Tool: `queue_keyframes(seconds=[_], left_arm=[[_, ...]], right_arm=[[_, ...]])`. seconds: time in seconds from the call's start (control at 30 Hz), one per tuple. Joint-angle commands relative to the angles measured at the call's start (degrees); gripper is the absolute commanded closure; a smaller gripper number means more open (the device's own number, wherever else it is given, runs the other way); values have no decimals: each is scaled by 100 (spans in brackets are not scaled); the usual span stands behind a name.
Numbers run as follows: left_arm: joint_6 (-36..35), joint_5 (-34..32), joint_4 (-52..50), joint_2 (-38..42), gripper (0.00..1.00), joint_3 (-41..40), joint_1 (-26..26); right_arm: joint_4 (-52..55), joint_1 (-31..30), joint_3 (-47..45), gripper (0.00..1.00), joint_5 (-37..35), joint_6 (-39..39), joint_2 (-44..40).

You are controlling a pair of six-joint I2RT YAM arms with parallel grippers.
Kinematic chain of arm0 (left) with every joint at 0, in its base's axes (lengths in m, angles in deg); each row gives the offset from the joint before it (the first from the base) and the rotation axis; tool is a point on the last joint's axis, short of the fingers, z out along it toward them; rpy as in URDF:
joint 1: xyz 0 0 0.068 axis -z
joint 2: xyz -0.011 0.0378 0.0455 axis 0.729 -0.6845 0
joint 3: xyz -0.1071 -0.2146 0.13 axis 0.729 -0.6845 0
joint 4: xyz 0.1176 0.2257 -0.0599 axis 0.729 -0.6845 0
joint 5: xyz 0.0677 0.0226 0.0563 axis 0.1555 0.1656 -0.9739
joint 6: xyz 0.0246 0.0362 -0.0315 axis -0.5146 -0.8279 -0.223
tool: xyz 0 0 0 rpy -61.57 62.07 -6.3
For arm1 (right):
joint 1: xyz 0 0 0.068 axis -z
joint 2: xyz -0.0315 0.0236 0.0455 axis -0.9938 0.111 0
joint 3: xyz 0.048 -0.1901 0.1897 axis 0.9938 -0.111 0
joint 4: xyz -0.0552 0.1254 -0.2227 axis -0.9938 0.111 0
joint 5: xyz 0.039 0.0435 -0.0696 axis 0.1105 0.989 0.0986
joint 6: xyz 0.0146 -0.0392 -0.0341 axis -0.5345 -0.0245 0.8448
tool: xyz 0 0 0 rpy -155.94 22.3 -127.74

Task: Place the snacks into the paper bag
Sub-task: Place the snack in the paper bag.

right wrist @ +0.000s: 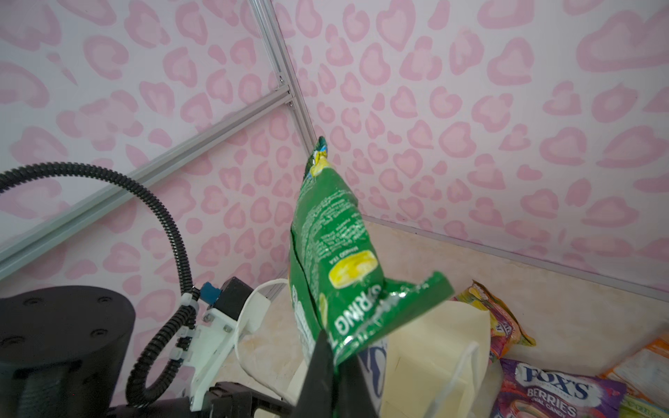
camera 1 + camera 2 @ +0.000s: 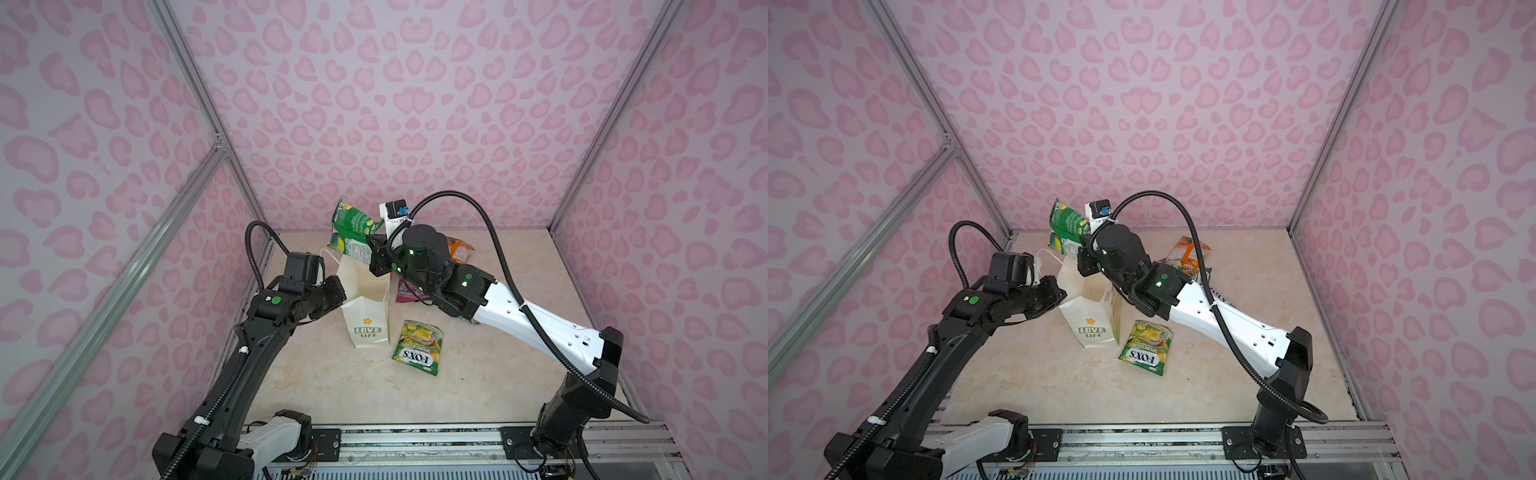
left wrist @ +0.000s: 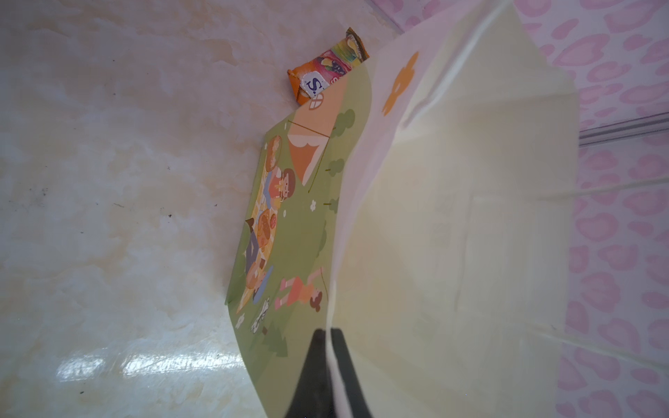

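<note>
Left end effector [image 3: 328, 336]: clenched; it is pinching one wall of the paper bag [image 2: 365, 328] at the rim and holding the mouth open.
Right end effector [image 1: 335, 362]: clamped; it is gripping the held green packet [image 1: 325, 235] by one sealed end. I cannot tell whether another green packet is riding along with it.
Held packet position: it is standing up out of the jaws over the far edge of the bag mouth and is not yet inside.
Paper bag position: it is standing upright on the surface [image 2: 498, 374], between the two arms.
Snacks outstanding: the loose green Fox's packet [image 2: 417, 347] is lying just beside the bag. The purple Fox's Berries packet [image 1: 554, 391] and the orange packet [image 2: 459, 249] are lying beyond the right arm.
Risk, slip: the glossy film is being held only at its edge, so in my judgement it could be sliding free and dropping outside the bag.
Risk, snag: the packet is pointing up rather than down. Lowering it as it stands is likely to catch the rim or the cord handle [image 2: 328, 255].
Risk, bag: the paper is being restrained at a single point. A downward push on the far rim could be crumpling, tearing or tipping it.
</note>
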Motion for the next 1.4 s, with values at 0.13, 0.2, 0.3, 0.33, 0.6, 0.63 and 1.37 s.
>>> queue_keyframes(seconds=[0.13, 0.2, 0.3, 0.33, 0.6, 0.63, 1.37], left_arm=[[316, -64, 131, 10, 97, -82, 10], [324, -107, 143, 4, 97, -91, 11], [351, -126, 147, 1, 97, -99, 18], [355, -138, 148, 1, 97, -100, 15], [351, -215, 149, -3, 97, -100, 15], [342, -213, 156, -12, 97, -100, 27], [122, -839, -25, -64, 97, 29, 356]], right_arm=[[-53, -185, -460, 100, -1163, -209, -138], [-31, -232, -590, 100, -1351, -210, -217], [119, -258, -674, 100, -1439, -268, -213], [211, -258, -678, 100, -1449, -335, -189], [514, -303, -845, 100, -1723, -531, -213], [526, -296, -841, 100, -1741, -524, -196], [1005, -295, 159, 59, -1165, -497, 638]])
